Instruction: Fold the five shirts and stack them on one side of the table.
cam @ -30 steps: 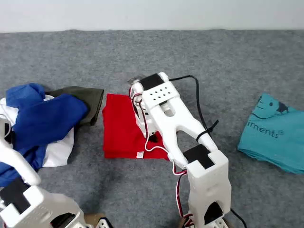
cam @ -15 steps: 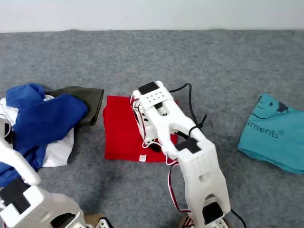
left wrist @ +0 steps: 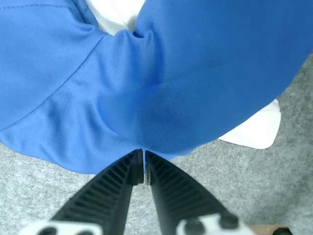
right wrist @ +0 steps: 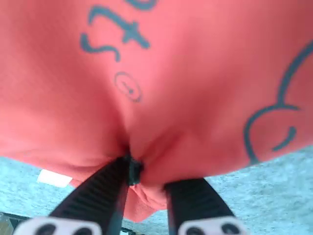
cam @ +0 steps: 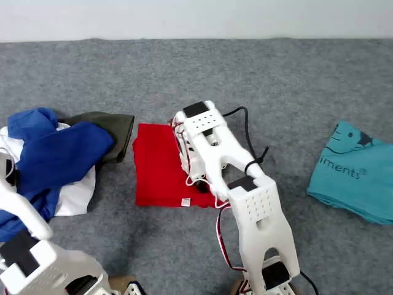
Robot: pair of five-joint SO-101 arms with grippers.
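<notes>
right claw [right wrist: 134,171] grasping red shirt [right wrist: 186,88] fold | drag low, lay flat | left claw [left wrist: 145,169] clenched, blue shirt [left wrist: 195,73] at tips

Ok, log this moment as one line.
right gripper shut on red shirt | left gripper shut, tips at blue shirt edge | teal shirt lying apart

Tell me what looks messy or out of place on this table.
The blue shirt, white shirt and olive shirt lie crumpled in one unfolded heap at the high view's left. The teal shirt at the right edge sits askew. The red shirt is folded, bunched only where the right gripper pinches it.
</notes>
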